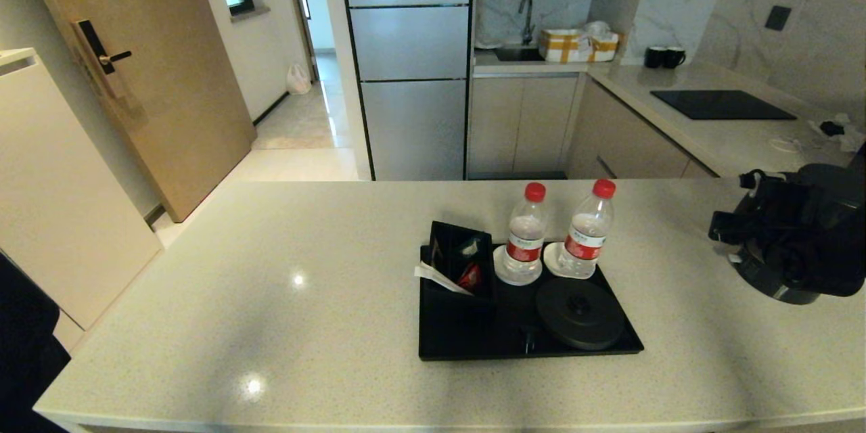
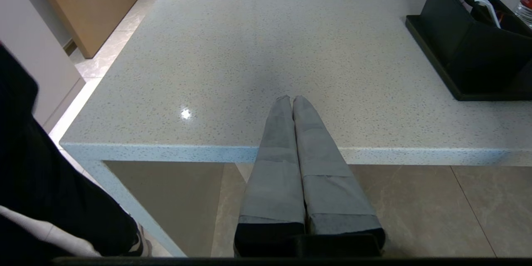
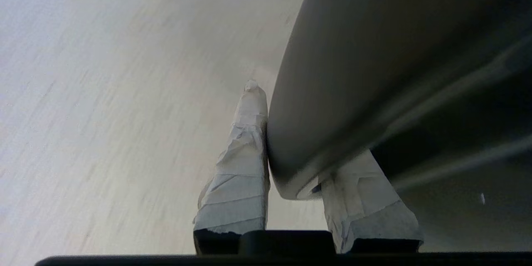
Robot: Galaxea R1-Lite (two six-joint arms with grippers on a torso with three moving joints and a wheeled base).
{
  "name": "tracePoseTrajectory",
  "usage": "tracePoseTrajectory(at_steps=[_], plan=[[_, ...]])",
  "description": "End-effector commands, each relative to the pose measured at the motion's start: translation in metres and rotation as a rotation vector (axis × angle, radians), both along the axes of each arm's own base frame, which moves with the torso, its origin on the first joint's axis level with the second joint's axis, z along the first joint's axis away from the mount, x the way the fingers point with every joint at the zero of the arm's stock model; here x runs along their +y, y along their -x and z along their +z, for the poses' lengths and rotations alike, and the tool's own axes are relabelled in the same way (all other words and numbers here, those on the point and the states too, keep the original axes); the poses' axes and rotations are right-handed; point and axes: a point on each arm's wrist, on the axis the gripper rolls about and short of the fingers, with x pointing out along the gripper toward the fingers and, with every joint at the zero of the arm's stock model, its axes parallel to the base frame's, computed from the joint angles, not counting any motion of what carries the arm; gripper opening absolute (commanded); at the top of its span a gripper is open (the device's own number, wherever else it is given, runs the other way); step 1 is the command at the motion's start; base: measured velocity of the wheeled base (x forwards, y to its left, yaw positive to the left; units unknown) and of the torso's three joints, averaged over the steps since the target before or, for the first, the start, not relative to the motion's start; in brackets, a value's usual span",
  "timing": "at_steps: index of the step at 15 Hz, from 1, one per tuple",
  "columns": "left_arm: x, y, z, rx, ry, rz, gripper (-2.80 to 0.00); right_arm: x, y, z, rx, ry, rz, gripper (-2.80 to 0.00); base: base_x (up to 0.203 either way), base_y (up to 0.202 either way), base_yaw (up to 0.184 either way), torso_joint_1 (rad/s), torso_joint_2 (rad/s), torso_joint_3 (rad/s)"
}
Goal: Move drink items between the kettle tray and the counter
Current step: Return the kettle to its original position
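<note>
The black kettle tray (image 1: pixel 473 338) lies mid-counter (image 1: pixel 270 284) with its round dark kettle base (image 1: pixel 580 312) bare. Two clear water bottles (image 1: pixel 526 237) (image 1: pixel 587 233) with red caps stand upright on white coasters at the tray's far edge. The dark grey kettle (image 1: pixel 778 284) is at the far right, low over the counter and mostly hidden by my right arm; I cannot tell if it touches. In the right wrist view my right gripper (image 3: pixel 299 141) is shut on the kettle's loop handle (image 3: pixel 374 70). My left gripper (image 2: pixel 293 99) is shut and empty over the counter's near edge.
A black box of sachets (image 1: pixel 460 264) stands on the tray's left part, also seen in the left wrist view (image 2: pixel 465 37). A black cooktop panel (image 1: pixel 720 105) sits on the back counter at the right. The counter (image 2: pixel 249 50) stretches bare left of the tray.
</note>
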Motion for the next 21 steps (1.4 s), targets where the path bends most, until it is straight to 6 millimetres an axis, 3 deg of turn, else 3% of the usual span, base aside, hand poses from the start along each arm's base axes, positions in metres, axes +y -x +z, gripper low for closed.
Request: tracePoseTrajectory(at_steps=[1,5,14,17,21], plan=[[0.0,0.0,0.0,0.0,0.0,0.001,-2.8,0.011,0.024,0.031,-0.035,0.009,0.028,-2.8,0.0,0.0,0.0,0.0,0.0,0.0],[0.0,0.0,0.0,0.0,0.0,0.0,-2.8,0.04,0.057,0.052,-0.043,0.037,0.091,-2.8,0.0,0.0,0.0,0.0,0.0,0.0],[0.0,0.0,0.0,0.0,0.0,0.0,-2.8,0.078,0.098,0.056,-0.07,0.19,0.135,-2.8,0.0,0.0,0.0,0.0,0.0,0.0],[0.0,0.0,0.0,0.0,0.0,0.0,-2.8,0.104,0.114,0.068,-0.092,0.199,0.189,-2.8,0.0,0.0,0.0,0.0,0.0,0.0],[0.0,0.0,0.0,0.0,0.0,0.0,-2.8,0.162,0.139,0.079,-0.112,0.217,0.285,-2.8,0.0,0.0,0.0,0.0,0.0,0.0]])
